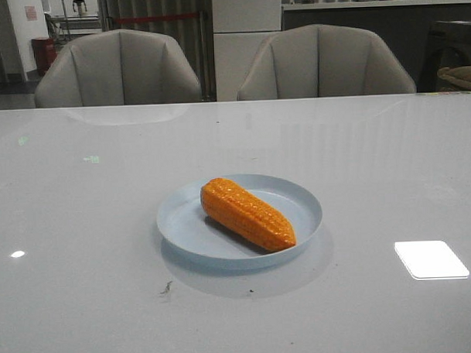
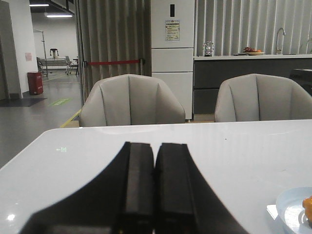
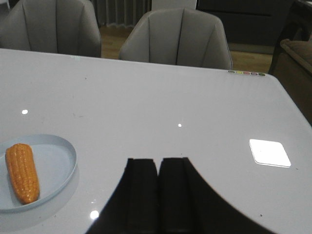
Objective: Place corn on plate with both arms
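The orange corn (image 1: 247, 214) lies on the pale blue plate (image 1: 298, 192) at the middle of the white table, its tapered end toward the front right. In the right wrist view the corn (image 3: 22, 171) and plate (image 3: 58, 161) show off to the side of my right gripper (image 3: 158, 160), which is shut and empty, apart from the plate. My left gripper (image 2: 155, 145) is shut and empty; a sliver of the plate (image 2: 288, 209) and corn (image 2: 308, 205) shows at that view's edge. Neither arm shows in the front view.
Two grey chairs (image 1: 117, 68) (image 1: 324, 62) stand behind the table's far edge. A bright light patch (image 1: 430, 259) reflects on the table at the front right. A counter and cabinets stand further back.
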Tool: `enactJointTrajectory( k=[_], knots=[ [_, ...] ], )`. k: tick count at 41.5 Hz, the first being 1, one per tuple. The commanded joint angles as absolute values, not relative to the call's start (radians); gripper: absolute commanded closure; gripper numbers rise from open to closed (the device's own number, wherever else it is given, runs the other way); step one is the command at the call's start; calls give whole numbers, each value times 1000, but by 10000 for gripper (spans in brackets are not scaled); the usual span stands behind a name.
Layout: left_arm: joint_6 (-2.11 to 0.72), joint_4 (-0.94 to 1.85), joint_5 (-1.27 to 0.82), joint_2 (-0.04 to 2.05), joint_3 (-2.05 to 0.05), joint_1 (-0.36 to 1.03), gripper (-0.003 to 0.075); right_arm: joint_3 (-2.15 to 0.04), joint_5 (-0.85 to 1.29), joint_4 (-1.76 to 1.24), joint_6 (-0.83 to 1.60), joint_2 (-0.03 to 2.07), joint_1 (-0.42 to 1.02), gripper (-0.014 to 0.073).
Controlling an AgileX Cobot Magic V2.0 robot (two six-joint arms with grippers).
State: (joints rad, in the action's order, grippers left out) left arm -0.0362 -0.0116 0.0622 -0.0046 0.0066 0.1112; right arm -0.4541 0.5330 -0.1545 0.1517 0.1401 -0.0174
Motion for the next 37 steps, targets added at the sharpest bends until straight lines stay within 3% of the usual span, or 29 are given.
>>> enactJointTrajectory(
  k=[1,23,37],
  knots=[
    [-28,-12,152,-22,43,109,631,-397,325,-182,152,137,-23,538],
    [-28,-12,152,-22,43,109,631,11,64,-183,152,-25,-23,538],
    [-28,-12,152,-22,43,109,631,8,151,-183,152,-35,-23,538]
  ],
)
